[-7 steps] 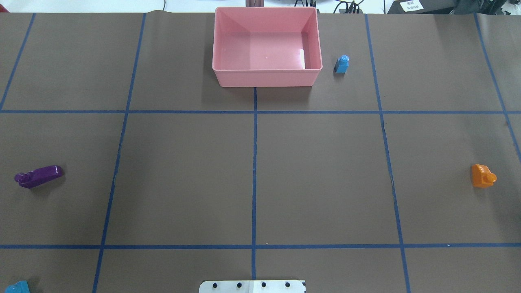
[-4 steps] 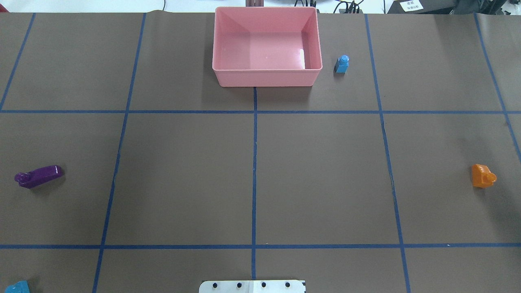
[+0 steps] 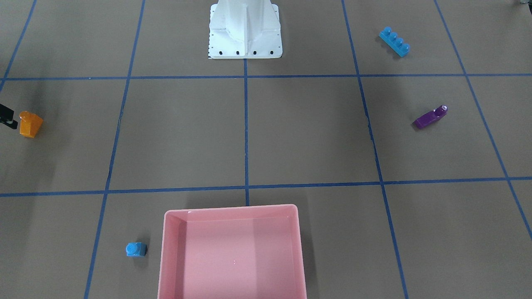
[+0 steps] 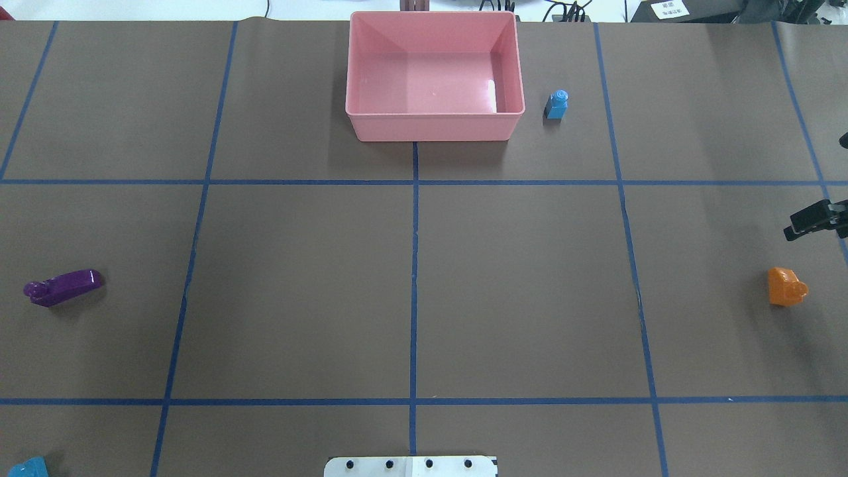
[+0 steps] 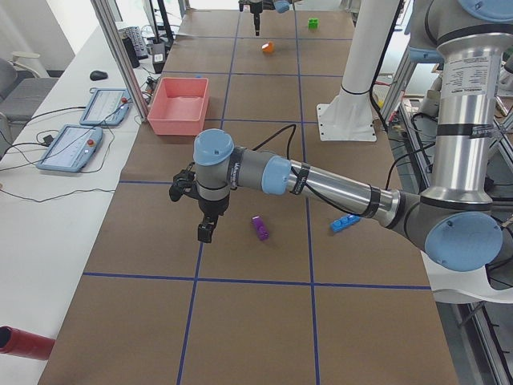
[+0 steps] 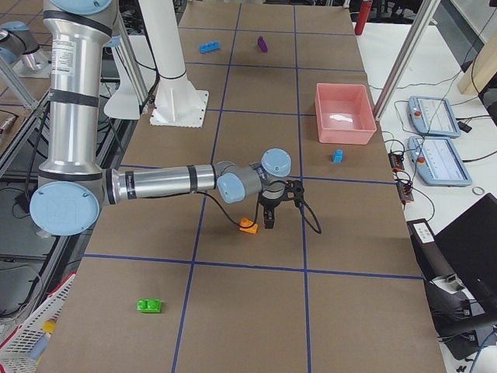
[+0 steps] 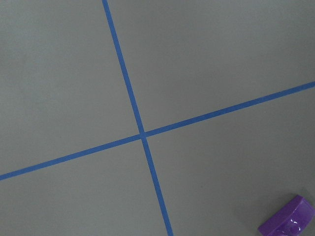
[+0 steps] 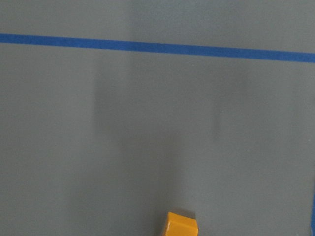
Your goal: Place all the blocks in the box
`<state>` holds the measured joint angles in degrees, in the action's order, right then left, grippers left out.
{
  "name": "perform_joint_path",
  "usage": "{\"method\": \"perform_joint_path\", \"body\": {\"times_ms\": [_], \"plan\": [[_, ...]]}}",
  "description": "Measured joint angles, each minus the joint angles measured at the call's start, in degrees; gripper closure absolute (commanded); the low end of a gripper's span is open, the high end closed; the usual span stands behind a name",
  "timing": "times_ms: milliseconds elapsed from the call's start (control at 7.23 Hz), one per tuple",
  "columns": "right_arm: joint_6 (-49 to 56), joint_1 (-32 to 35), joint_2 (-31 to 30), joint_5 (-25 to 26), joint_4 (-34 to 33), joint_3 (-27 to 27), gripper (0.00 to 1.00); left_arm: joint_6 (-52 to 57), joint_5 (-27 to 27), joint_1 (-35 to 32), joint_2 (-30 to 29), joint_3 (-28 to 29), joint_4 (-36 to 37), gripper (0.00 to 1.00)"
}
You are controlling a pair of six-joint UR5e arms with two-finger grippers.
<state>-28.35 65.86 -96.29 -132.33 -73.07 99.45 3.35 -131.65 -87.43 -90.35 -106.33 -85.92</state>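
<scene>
The pink box (image 4: 434, 126) stands at the far middle and holds no blocks. The small blue cube (image 4: 556, 106) sits just right of it. The orange sloped block (image 4: 786, 286) lies at the far right. My right gripper (image 4: 821, 189) hovers just beyond it at the view's edge; its black fingers (image 4: 811, 222) stand apart with nothing between them. The purple wedge (image 4: 63, 287) lies at the far left and the long blue brick (image 3: 394, 41) near the left front corner. My left gripper (image 5: 204, 228) hangs beside the purple wedge (image 5: 259, 228); it is empty, but I cannot tell whether it is open or closed. The green brick (image 6: 149, 305) lies far right.
The white metal base (image 4: 411, 466) stands at the near middle edge. Blue tape lines divide the brown table into squares. Control tablets (image 5: 68, 148) and a red cylinder (image 5: 24, 341) lie on the side bench past the table's far edge.
My right gripper's fingers have come into the overhead view at the right edge, just beyond the orange block. The blocks and the box have not moved.
</scene>
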Motion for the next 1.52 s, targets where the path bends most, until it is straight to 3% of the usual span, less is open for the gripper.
{"method": "perform_joint_path", "body": {"times_ms": [553,691,829,968,1521], "plan": [[-2.4,-6.8,-0.6,0.6,1.4,-3.8,0.01,-0.3,-1.4,0.1,-0.1,-0.1,0.0,0.0],[-2.4,-7.8,-1.0,0.6,1.3,-4.1,0.25,-0.3,-1.5,0.1,-0.2,0.0,-0.1,0.0],[-2.4,-8.5,-1.5,0.5,1.2,-4.3,0.94,-0.3,-1.6,0.1,-0.3,0.0,-0.1,0.0],[-2.5,-8.8,-1.8,0.5,1.0,-4.3,1.0,-0.3,-1.6,0.1,-0.4,0.0,-0.1,0.0],[-2.1,-6.6,-2.0,-0.1,0.9,-2.6,1.0,-1.9,-2.1,0.7,-0.5,-0.4,0.0,0.0]]}}
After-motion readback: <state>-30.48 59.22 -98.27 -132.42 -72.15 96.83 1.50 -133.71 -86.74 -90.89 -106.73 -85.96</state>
